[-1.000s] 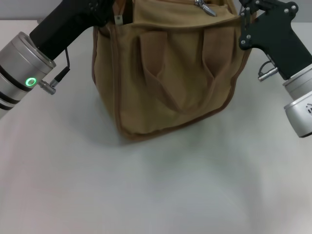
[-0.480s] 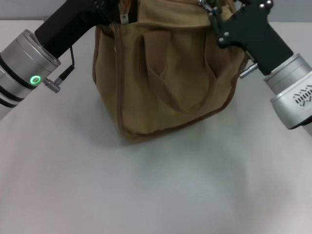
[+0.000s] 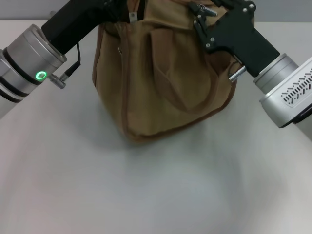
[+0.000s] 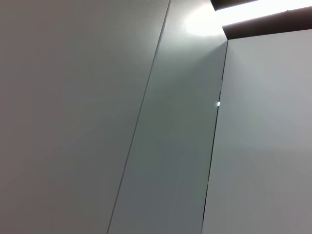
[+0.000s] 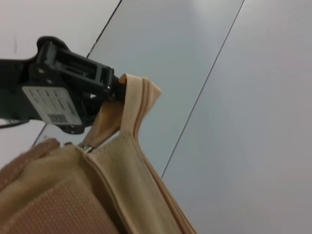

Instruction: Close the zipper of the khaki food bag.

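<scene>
The khaki food bag (image 3: pixel 161 73) stands on the pale table (image 3: pixel 146 195) in the upper middle of the head view, one corner turned toward the bottom of the frame; its mouth runs along the top edge, so most of the zipper (image 3: pixel 204 9) lies out of sight, and I see only its small silver pull near the top, right of centre; my right gripper (image 3: pixel 197 14) has its black body laid across the bag's upper right shoulder with the tip just beside that pull, but whether its fingers are parted or clenched on the tab I cannot tell; my left gripper (image 5: pixel 116 90) sits at the bag's upper left corner, and in the right wrist view it is clamped on the upright end tab of the khaki tape, pinning that end. I judge the zipper's long axis runs across the frame from pull to pinned end; the right arm is the nearer to the pull, so the closing stroke should travel leftward along that line toward my left gripper.
</scene>
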Robot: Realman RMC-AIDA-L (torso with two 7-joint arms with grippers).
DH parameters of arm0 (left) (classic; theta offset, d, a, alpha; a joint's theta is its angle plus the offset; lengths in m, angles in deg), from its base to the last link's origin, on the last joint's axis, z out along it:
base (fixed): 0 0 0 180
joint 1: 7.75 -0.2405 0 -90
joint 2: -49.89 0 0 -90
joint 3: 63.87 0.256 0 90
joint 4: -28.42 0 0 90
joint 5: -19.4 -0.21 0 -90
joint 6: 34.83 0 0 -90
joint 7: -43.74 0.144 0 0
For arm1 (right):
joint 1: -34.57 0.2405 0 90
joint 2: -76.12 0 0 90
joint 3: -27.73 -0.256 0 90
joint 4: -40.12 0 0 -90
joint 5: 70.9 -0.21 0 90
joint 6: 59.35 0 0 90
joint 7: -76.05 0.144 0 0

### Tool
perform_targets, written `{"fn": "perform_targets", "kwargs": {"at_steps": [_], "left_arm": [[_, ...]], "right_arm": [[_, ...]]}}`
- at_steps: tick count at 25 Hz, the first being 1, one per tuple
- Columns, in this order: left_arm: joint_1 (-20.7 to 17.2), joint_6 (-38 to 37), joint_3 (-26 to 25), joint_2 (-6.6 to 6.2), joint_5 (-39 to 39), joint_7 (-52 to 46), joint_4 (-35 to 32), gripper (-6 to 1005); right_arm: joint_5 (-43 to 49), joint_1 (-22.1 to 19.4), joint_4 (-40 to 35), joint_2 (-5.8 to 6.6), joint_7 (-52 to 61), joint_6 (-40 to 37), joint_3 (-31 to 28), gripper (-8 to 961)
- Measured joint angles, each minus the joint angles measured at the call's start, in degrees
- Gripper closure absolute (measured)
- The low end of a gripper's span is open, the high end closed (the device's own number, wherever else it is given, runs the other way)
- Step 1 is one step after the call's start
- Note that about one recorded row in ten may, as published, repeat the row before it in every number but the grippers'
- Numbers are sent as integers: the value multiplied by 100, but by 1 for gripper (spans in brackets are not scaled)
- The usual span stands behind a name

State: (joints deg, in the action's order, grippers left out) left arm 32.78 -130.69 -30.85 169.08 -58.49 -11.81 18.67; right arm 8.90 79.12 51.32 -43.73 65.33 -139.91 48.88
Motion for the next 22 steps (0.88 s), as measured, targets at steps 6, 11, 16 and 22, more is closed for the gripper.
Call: {"fn": "perform_targets", "kwargs": {"at_steps": [6, 11, 16, 22], "left_arm": [[56, 38, 59, 0, 0, 0, -1, 910], [61, 42, 65, 0, 4, 0, 0, 909], [68, 42, 65, 0, 18, 16, -1, 908], [71, 42, 64, 0, 28, 20, -1, 907]], "right_arm": [[-9, 124, -36, 3, 156, 275, -22, 612], [-42, 122, -138, -1, 164, 454, -41, 608], [-47, 89, -177, -3, 176, 500, -181, 603], [-53, 113, -246, -3, 177, 745, -197, 597]]}}
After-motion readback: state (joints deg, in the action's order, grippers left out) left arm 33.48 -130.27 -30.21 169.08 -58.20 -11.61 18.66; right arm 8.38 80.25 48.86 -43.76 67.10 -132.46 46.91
